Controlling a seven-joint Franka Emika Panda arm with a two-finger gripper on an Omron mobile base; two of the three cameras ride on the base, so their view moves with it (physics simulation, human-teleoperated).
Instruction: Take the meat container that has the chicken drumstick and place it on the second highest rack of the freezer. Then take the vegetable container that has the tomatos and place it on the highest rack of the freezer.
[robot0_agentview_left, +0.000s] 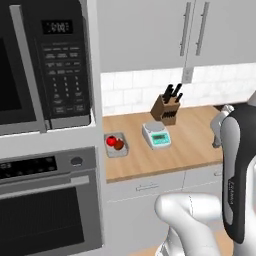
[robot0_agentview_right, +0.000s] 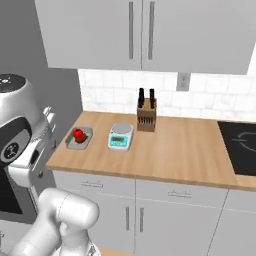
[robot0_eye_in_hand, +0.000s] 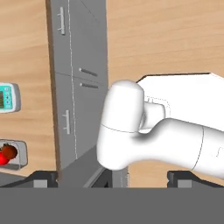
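gripper: jaws wide, empty | round glossy tomatos in grey tray

The arm is showing glossy white rounded shells, dark grey bands at its joints, and small lettering on one band.

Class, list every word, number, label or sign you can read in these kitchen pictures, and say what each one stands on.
Microwave display: digits, too blurred to read.
Microwave keypad: button labels, too small to read.
Oven panel: faint marks, unreadable.
Kitchen scale screen: nothing legible.
Robot arm: small lettering, too small to read.
No text can be read.
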